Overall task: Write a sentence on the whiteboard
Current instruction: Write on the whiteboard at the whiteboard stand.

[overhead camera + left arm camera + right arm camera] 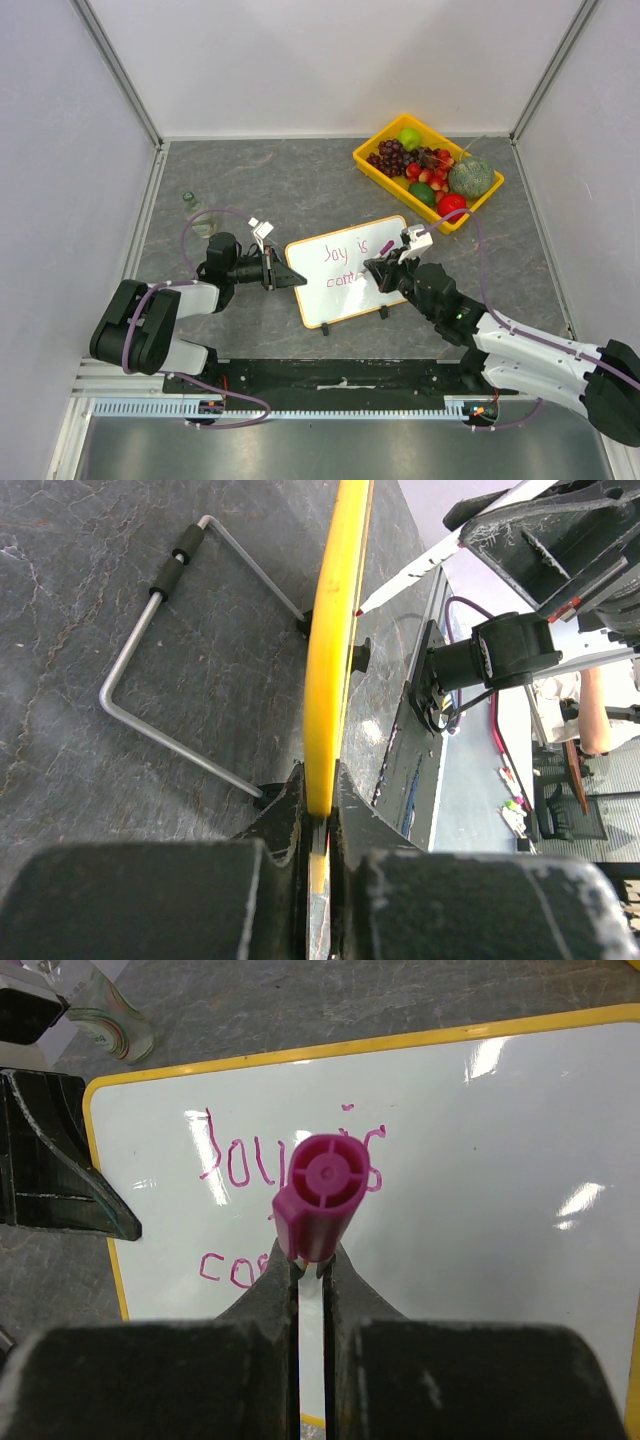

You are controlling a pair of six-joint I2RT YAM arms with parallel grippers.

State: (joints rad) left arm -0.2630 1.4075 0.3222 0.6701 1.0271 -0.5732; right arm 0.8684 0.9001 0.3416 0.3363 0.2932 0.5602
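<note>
The whiteboard (350, 298), white with a thin yellow frame, stands tilted in mid-table. The sentence (345, 253) in pink-red marker reads "Joy is" with the start of a second line, "con", below. My left gripper (278, 272) is shut on the board's left edge; in the left wrist view its jaws (320, 800) pinch the yellow frame (335, 630). My right gripper (385, 268) is shut on a marker (386, 246) with a magenta end (320, 1185), tip at the board's second line. The marker hides part of the writing (240, 1160) in the right wrist view.
A yellow tray (372, 172) of fruit sits at the back right. A small glass bottle (195, 212) stands at the left, behind my left arm. The board's wire stand (150, 630) rests on the grey table behind it.
</note>
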